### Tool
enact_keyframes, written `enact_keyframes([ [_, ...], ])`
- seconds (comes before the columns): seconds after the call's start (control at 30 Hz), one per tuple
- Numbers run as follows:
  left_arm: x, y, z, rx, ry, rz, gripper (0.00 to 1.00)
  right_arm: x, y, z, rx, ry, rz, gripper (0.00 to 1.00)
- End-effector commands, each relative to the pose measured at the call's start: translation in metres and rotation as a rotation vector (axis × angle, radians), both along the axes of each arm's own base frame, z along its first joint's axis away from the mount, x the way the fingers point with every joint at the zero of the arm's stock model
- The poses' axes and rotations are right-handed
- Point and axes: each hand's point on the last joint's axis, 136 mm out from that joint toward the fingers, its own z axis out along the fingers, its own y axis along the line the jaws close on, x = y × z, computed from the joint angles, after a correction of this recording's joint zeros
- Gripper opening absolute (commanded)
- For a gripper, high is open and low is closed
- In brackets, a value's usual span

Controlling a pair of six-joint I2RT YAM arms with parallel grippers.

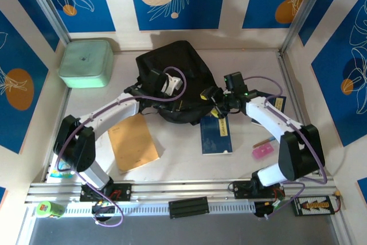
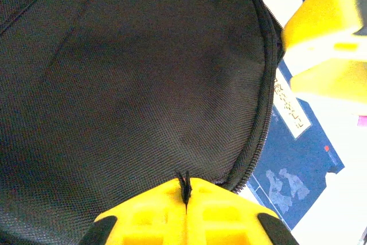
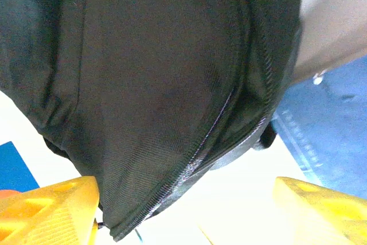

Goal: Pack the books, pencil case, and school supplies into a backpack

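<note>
Left gripper (image 2: 185, 192) pinched shut on large soft black fabric backpack (image 1: 172, 64). Right gripper (image 3: 183, 216) spread wide at its zipper edge. Thin dark blue book (image 1: 216, 136) lies at the backpack's near edge. Advice: raise the flap and widen the mouth first.

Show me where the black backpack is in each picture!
Top camera: the backpack sits in the upper middle.
Left wrist: it spreads from the top left across the middle.
Right wrist: it covers the top and middle, sagging toward the bottom left.
Shared landmark: the blue book lying beside it.
</note>
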Motion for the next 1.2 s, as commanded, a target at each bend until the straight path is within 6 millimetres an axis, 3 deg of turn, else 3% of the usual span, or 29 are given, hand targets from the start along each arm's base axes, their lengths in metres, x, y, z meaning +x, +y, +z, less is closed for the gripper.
enact_keyframes([
  [0.0, -0.002, -0.01, 0.01, -0.024, -0.011, -0.046, 0.0, 0.006, 0.026, 0.002, 0.061, 0.053, 0.003, 0.8],
  [0.17, -0.005, -0.007, 0.008, -0.011, -0.011, -0.045, 0.0, 0.009, 0.037, -0.013, 0.019, 0.086, -0.006, 0.73],
  [0.33, -0.013, 0.008, 0.005, 0.05, -0.023, -0.042, 0.0, 0.01, 0.023, -0.027, -0.059, 0.065, -0.048, 0.39],
  [0.5, -0.018, 0.04, 0.003, 0.176, -0.069, -0.015, 0.0, 0.012, 0.006, -0.029, -0.143, 0.038, -0.074, 0.23],
  [0.77, -0.02, 0.077, -0.004, 0.312, -0.087, 0.051, 0.0, 0.009, -0.001, -0.036, -0.197, 0.041, -0.078, 0.16],
  [1.17, 0.019, 0.102, -0.001, 0.454, -0.136, 0.18, 0.0, -0.008, -0.01, -0.046, -0.394, -0.003, 0.021, 0.14],
])
